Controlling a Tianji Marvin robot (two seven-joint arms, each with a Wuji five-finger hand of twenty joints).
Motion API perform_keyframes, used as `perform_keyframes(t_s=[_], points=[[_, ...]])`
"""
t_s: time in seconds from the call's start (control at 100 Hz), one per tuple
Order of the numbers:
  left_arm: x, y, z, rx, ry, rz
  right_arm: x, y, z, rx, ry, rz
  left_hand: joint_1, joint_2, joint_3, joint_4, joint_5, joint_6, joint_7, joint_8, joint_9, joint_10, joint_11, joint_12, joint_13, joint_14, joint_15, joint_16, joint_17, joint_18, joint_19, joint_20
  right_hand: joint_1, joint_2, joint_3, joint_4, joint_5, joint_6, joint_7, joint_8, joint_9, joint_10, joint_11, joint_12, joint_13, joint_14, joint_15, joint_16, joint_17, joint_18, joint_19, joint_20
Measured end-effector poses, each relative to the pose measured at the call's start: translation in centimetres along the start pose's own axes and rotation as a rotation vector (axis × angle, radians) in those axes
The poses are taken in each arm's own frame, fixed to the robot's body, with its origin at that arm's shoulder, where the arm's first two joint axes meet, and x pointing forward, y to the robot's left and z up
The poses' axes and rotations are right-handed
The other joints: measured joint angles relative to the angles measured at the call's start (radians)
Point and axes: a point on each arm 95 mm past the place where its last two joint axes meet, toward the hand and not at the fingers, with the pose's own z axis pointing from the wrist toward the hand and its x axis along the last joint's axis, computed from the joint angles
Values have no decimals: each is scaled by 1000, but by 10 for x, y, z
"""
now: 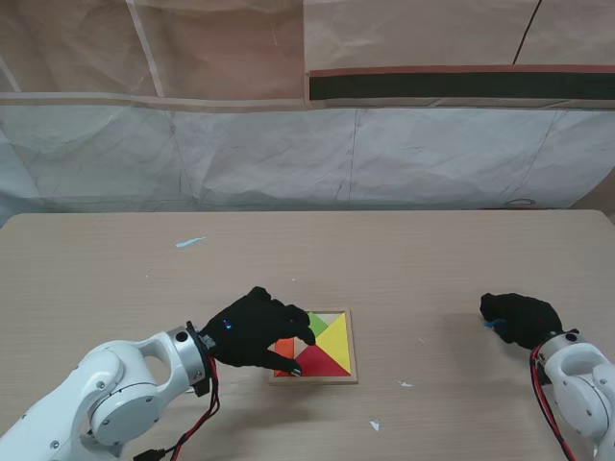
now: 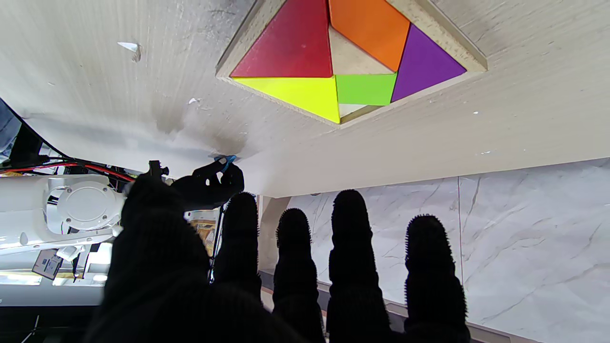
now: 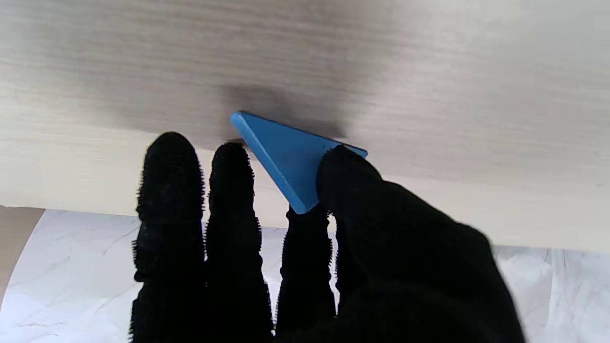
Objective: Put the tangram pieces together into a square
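Right hand: the right hand (image 1: 522, 319) sits near the desk's right edge, toward the near side, fingers closed on a blue triangle (image 3: 290, 159); the thumb (image 3: 355, 183) presses one face and a finger (image 3: 305, 228) backs the other, with one corner of the piece at the desk surface.
Blue triangle: pinched in the right hand, tilted on edge, well apart from the tray.
Left hand: the left hand (image 1: 258, 329) hovers over the left side of the wooden tray (image 1: 352, 357), holding nothing, its fingers (image 2: 350, 228) spread apart and straight in the wrist view.
Tray: a square wooden frame on the desk (image 1: 432, 259), near the middle of the near edge.
Pieces in the tray: red triangle (image 2: 290, 47), yellow triangle (image 2: 300, 90), orange piece (image 2: 369, 26), purple triangle (image 2: 421, 64) and green square (image 2: 364, 89), lying flat and edge to edge.
Open spots: bare tray floor shows between the red, orange and green pieces, and a small sliver beside the green square at the frame's corner.
Desk: light wood grain, with a few small white scraps (image 1: 189, 242) scattered on it.
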Motion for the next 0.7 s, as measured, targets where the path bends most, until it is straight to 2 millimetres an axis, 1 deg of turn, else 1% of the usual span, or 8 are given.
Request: perform_keyframes(t_s=[0.19, 0.32, 0.44, 0.46, 0.49, 0.5, 0.52, 0.7], points=[[0, 1, 0, 0, -2, 1, -4, 2, 2, -8, -14, 96, 3, 0, 7, 0, 0, 0, 0, 0, 0, 0, 0, 0, 1, 1, 0, 0, 0, -1, 0, 0, 18, -13, -11, 0, 107, -9, -39, -97, 68, 19, -59, -56, 23, 2, -10, 9, 34, 0, -15, 0], [0, 0, -1, 3, -3, 2, -4, 3, 3, -11, -24, 149, 3, 0, 7, 0, 0, 0, 0, 0, 0, 0, 0, 0, 1, 1, 0, 0, 1, -1, 0, 0, 18, -52, 19, 0, 151, -9, -45, -111, 89, 25, -63, -70, 24, 2, -13, 51, 45, 0, -17, 0], [0, 1, -1, 3, -5, 4, -5, 4, 4, -18, -39, 226, 3, 0, 7, 0, 0, 0, 0, 0, 0, 0, 0, 0, 1, 0, 1, 0, 1, -1, 0, 1, 18, -54, 30, 0, 152, -9, -45, -112, 89, 26, -63, -70, 24, -2, -13, 89, 50, 0, -17, 0], [0, 1, -1, 3, -5, 4, -5, 4, 4, -18, -42, 242, 3, 0, 7, 0, 0, 0, 0, 0, 0, 0, 0, 0, 1, 0, 1, 0, 1, -1, 0, 1, 18, -54, 30, 0, 152, -9, -45, -112, 89, 26, -63, -70, 24, -37, -13, 91, 52, 0, -17, 0], [0, 1, -1, 3, -5, 4, -5, 4, 5, -16, -47, 267, 3, 0, 7, 0, 0, 0, 0, 0, 0, 0, 0, 0, 1, 1, 1, 0, 1, -1, 0, 1, 18, -54, 32, 0, 152, -9, -46, -112, 89, 26, -63, -70, 80, -191, -4, 101, 54, 0, -17, 0], [0, 1, -1, 3, -5, 4, -5, 4, 5, -14, -49, 273, 3, 0, 7, 0, 0, 0, 0, 0, 0, 0, 0, 0, 1, 0, 1, 0, 1, -1, 0, 1, 18, -54, 32, 0, 152, -9, -47, -113, 89, 27, -63, -70, 92, -229, 3, 103, 55, 0, -17, 0], [0, 1, -1, 3, -5, 4, -4, 3, 5, -9, -52, 288, 3, 0, 7, 0, 0, 0, 1, 0, 0, 0, 0, 0, 1, 0, 1, 0, 1, -1, 0, 1, 18, -58, 32, 0, 157, -9, -49, -113, 91, 15, -63, -70, 94, -267, 5, 106, 56, 0, -17, 0], [0, 1, -2, 4, -6, 5, 0, 0, 6, -5, -68, 417, 3, 0, 7, 0, 0, 0, 8, 0, 0, 0, 0, 0, 1, 0, 1, 0, 1, -1, 0, 1, 18, -75, 32, -13, 157, -9, -53, -113, 98, -8, -73, -70, 102, -296, 5, 113, 56, 0, -18, 0]])
